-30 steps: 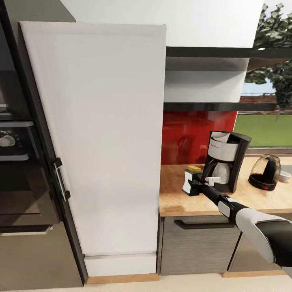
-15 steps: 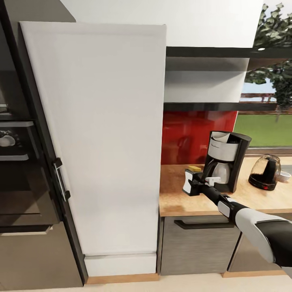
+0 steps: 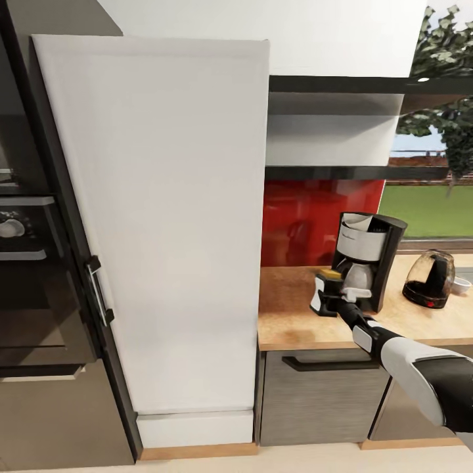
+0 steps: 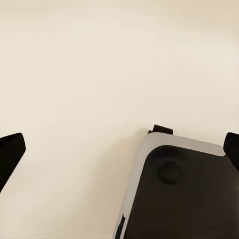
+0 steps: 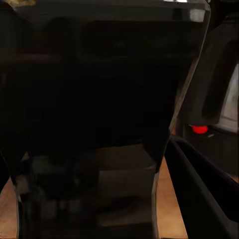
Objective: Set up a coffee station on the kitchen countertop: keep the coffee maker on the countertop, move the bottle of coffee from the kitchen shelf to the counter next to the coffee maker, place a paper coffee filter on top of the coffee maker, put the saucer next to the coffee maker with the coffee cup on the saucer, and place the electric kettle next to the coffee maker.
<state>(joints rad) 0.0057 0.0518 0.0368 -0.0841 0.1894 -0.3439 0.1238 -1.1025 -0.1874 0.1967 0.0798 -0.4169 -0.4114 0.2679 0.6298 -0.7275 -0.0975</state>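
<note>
Right gripper (image 3: 326, 297), white-and-black at the end of the outstretched right arm, sits low over the wooden countertop (image 3: 289, 322) and hard against the left flank of the black-and-silver drip coffee maker (image 3: 365, 260). Something dark seems to stand between its fingers, and a small yellow-topped object shows just above it, but I cannot tell whether the jaws are pinching it or merely open around it. From the right wrist camera, the dark glassy body of the coffee bottle looms very close between the fingers, and there is hardly any room left.

Left gripper (image 4: 119, 149) points at pale floor, its black fingertips (image 4: 10, 154) spread wide with nothing between them; a grey-and-black part of the robot shows beneath it.

Beyond the coffee maker, the rounded smoky-glass electric kettle on its black base (image 3: 430, 279) stands near it on the counter, and a white dish (image 3: 462, 285), perhaps the saucer or cup, peeks out just behind the kettle. The dark shelf (image 3: 328, 172) above the red backsplash (image 3: 315, 220) looks bare from here.

The main risk, as I judge it, is crowding. If the arm pushes further right, the gripper could shove the coffee maker along the counter or tip the carafe, and the machine is meant to stay put. A release made this tight against the machine might also leave whatever is carried leaning or toppled. Pulling back carelessly could drag it toward the counter's front edge.
</note>
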